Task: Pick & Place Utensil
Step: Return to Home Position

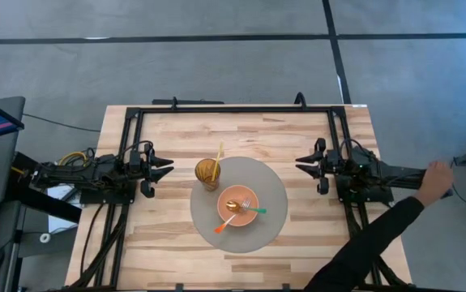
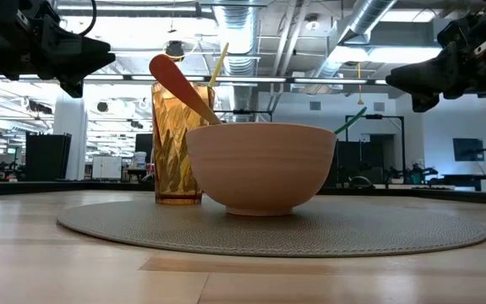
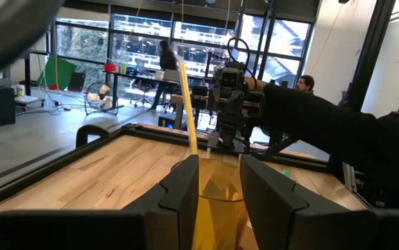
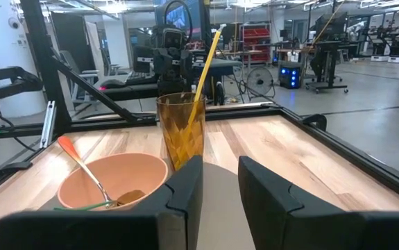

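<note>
A terracotta bowl [image 1: 238, 208] [image 4: 116, 177] sits on a round grey mat [image 1: 275, 191]. It holds a green-handled spoon and an orange-handled fork. Their heads lie inside and their handles lean on the rim. Beside the bowl, an amber glass [image 1: 208, 172] [image 4: 182, 128] stands on the mat with a yellow straw [image 1: 218, 156] [image 3: 189, 111] leaning in it. My left gripper [image 1: 166, 168] [image 3: 220, 187] hovers open left of the glass. My right gripper [image 1: 301, 161] [image 4: 220, 180] hovers open at the mat's right edge.
A person's dark-sleeved arm [image 1: 378, 235] reaches in from the table's near right corner, hand [image 1: 437, 174] on my right arm's outer end. A black frame [image 1: 233, 109] borders the wooden table. Bare wood lies around the mat.
</note>
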Robot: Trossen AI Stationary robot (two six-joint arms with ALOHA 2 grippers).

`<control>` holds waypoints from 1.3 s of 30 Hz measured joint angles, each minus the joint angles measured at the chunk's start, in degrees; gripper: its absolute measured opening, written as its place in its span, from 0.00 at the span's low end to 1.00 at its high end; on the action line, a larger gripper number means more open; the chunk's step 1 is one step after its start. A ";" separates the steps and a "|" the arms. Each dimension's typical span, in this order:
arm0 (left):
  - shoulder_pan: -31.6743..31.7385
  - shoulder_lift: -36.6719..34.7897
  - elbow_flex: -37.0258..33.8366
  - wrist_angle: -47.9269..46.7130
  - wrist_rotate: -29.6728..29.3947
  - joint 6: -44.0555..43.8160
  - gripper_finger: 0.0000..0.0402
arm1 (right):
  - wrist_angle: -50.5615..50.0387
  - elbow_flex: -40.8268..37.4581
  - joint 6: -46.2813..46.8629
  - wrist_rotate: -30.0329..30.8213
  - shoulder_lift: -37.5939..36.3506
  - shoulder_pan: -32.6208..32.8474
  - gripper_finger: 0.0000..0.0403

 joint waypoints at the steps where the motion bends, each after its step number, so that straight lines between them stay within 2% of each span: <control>1: 0.02 -0.01 0.00 0.00 0.00 -0.01 0.27 | -0.13 0.00 -0.01 -0.01 -0.02 0.00 0.22; 35: 0.00 0.01 -0.02 0.02 0.00 -0.01 0.27 | -0.59 0.00 0.00 0.42 0.02 0.04 0.22; 39: 0.01 -0.01 0.00 0.02 0.00 0.01 0.27 | -0.57 0.00 0.02 2.28 0.02 0.04 0.22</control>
